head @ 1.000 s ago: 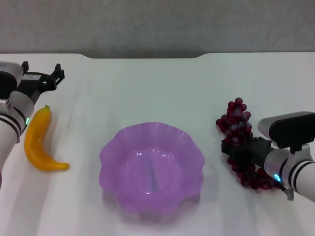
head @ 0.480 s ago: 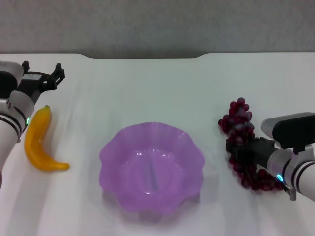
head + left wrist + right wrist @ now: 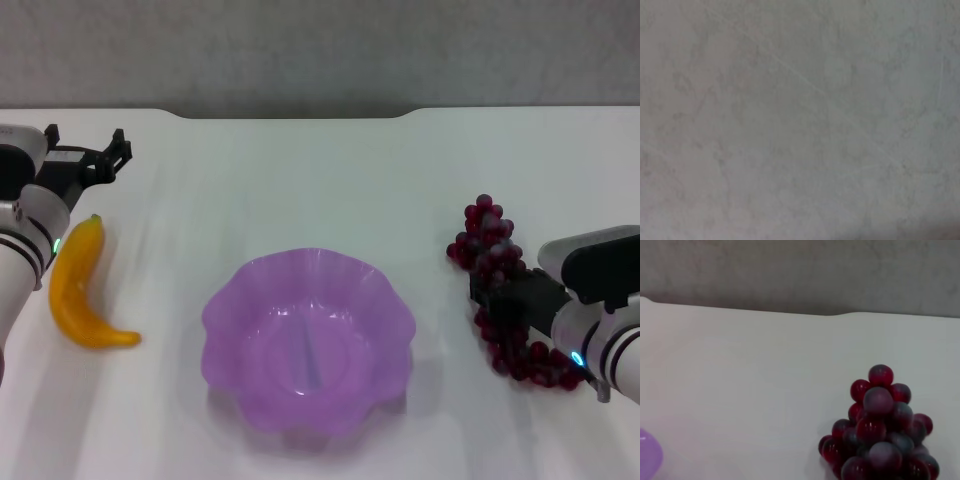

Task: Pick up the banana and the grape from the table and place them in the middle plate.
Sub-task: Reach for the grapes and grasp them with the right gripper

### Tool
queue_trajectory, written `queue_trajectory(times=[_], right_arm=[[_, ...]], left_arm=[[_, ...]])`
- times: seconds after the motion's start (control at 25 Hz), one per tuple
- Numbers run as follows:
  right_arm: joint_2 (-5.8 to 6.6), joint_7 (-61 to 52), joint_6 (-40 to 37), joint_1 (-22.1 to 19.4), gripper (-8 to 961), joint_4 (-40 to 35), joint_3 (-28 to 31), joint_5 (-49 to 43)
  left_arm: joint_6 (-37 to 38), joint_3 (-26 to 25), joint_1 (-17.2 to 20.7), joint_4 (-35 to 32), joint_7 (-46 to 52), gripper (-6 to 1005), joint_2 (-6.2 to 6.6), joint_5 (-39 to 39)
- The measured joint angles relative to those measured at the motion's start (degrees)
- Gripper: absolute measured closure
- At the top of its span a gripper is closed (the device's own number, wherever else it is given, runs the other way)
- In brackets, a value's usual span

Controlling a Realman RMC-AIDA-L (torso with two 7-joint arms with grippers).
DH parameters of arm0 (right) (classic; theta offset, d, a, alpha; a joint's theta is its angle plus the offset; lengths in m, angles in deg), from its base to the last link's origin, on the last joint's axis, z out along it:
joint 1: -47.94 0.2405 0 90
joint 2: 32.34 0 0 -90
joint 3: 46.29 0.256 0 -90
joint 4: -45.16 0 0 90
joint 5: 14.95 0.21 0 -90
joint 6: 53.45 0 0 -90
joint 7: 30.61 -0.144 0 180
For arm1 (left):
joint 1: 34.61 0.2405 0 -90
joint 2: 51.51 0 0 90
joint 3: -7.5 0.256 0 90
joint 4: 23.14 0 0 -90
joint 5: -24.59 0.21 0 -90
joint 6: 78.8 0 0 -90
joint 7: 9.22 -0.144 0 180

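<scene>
While the grape bunch (image 3: 505, 295) lies lengthwise on the surface (image 3: 300, 180) right of the plate (image 3: 308, 340), the right tool (image 3: 492, 296) sits over its middle, grip state unclear, and the open left tool (image 3: 100, 152) hangs beyond the banana (image 3: 78, 288).

I am seeing 2 arms on my head view. At the far left edge, the left arm (image 3: 22, 235) is showing white rounded segments ringed with thin black bands, and a small green light is glowing on it near the wrist. Its gripper (image 3: 88, 160) at the upper left is looking black and angular, with 2 short prongs sticking up. At the lower right, the right arm (image 3: 612, 345) is showing the same white shell with black bands, a blue-green light glowing on the wrist, and a grey-and-black boxy housing sitting on top. Its gripper (image 3: 520, 298) is showing as a black block.
</scene>
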Motion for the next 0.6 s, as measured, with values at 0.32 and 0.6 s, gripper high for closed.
queue_trajectory(times=[0.32, 0.6], right_arm=[[-0.04, 0.0, -0.1, 0.0, 391, -0.2, -0.3, 0.0], [-0.04, -0.3, 0.1, 0.1, 457, 0.0, -0.3, 0.1]], left_arm=[[0.0, 0.0, 0.1, 0.0, 0.0, 103, 0.0, 0.0], [0.0, 0.0, 0.0, 0.0, 0.0, 103, 0.0, 0.0]])
